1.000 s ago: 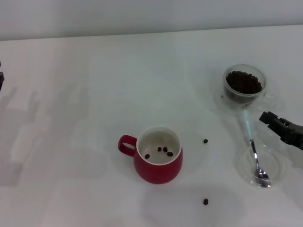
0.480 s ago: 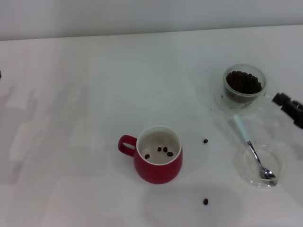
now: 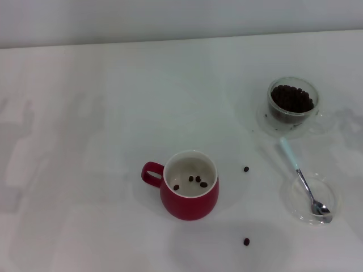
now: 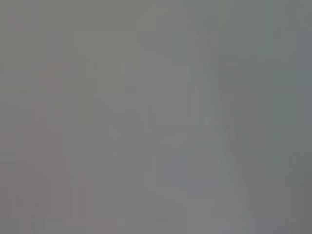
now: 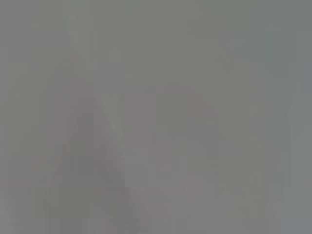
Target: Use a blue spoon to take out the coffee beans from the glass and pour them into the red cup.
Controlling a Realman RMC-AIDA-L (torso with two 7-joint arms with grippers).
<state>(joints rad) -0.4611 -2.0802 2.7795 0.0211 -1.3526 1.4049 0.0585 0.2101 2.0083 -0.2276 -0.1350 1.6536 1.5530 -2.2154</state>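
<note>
White table (image 3: 102, 113); 2 stray beans (image 3: 246, 169) beside red cup (image 3: 190, 201).

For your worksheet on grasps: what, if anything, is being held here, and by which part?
Nothing is held. The blue spoon lies free, bowl in the clear dish; neither end effector is in view.

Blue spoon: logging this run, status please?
Both end effectors out of view. Blue spoon lies free, bowl in flat dish. Four beans in red cup; two strays on table. Nothing blocking.
</note>
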